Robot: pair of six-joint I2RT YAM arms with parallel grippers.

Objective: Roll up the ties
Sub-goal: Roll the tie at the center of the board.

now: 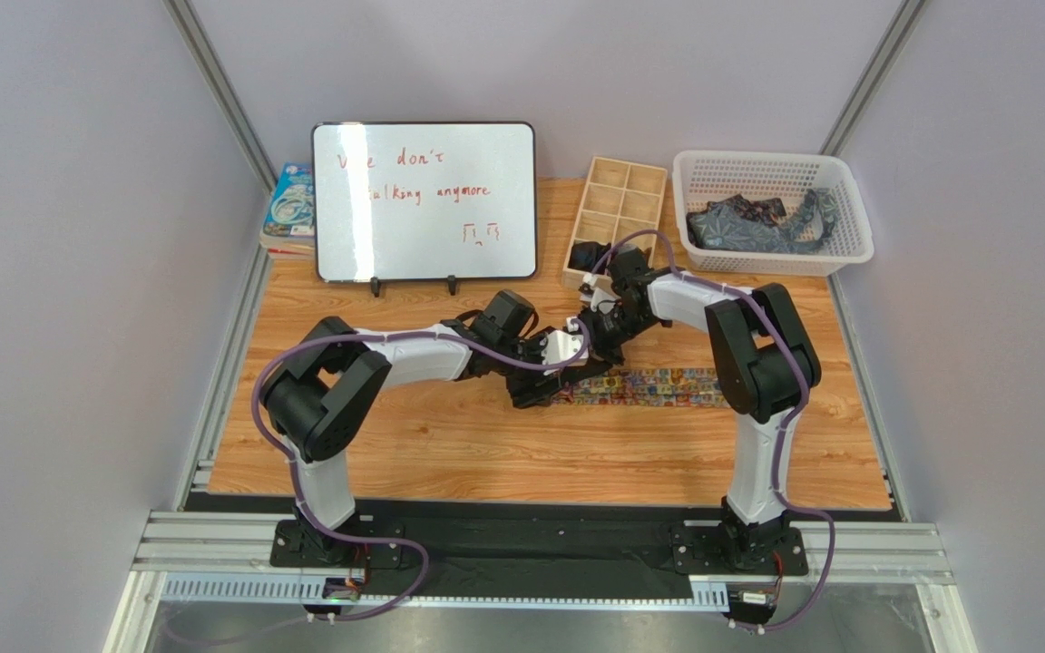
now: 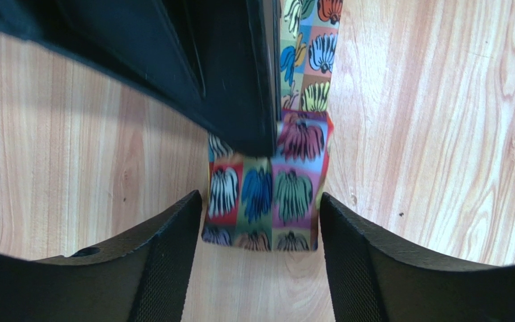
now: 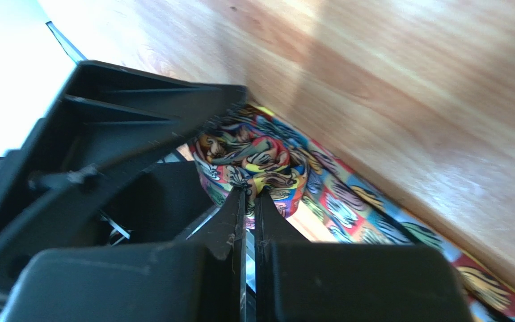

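The colourful tie lies flat along the middle of the bench. Its left end is curled into a small roll where the two arms meet. The left fingers stand apart, released, one just beside each edge of that end. The right fingers are clenched tight with their tips against the roll; whether cloth is pinched between them cannot be told. Dark ties sit in the white basket at the far right.
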